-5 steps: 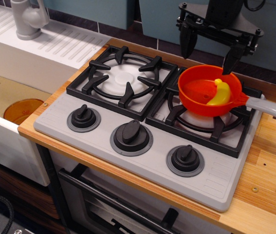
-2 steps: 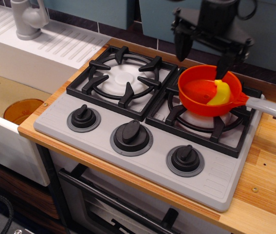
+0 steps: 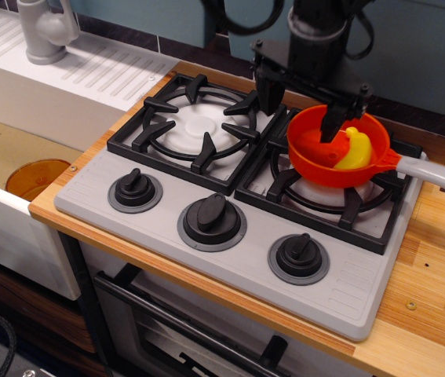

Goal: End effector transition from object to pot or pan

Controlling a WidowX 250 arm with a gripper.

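The orange-red toy pan [image 3: 316, 161] with a light grey handle [image 3: 438, 174] sits on the right burner of the toy stove. A yellow banana-shaped toy [image 3: 356, 149] lies in it. My black gripper [image 3: 298, 124] is open and empty, and it straddles the pan's left rim. Its left finger [image 3: 268, 96] hangs outside the pan over the gap between the burners. Its right finger [image 3: 332, 124] dips inside the pan, just left of the yellow toy. I cannot tell whether it touches the toy.
The left burner grate [image 3: 198, 122] is bare. Three black knobs [image 3: 211, 218] line the stove's front. A sink on the left holds a translucent amber dish [image 3: 37, 177], with a grey faucet [image 3: 45, 30] behind. Wooden counter [image 3: 434, 275] lies to the right.
My gripper has moved left and down, from above the pan's back rim to straddling its left rim, still open. The pan has not moved, but the yellow toy has shifted a little inside it.
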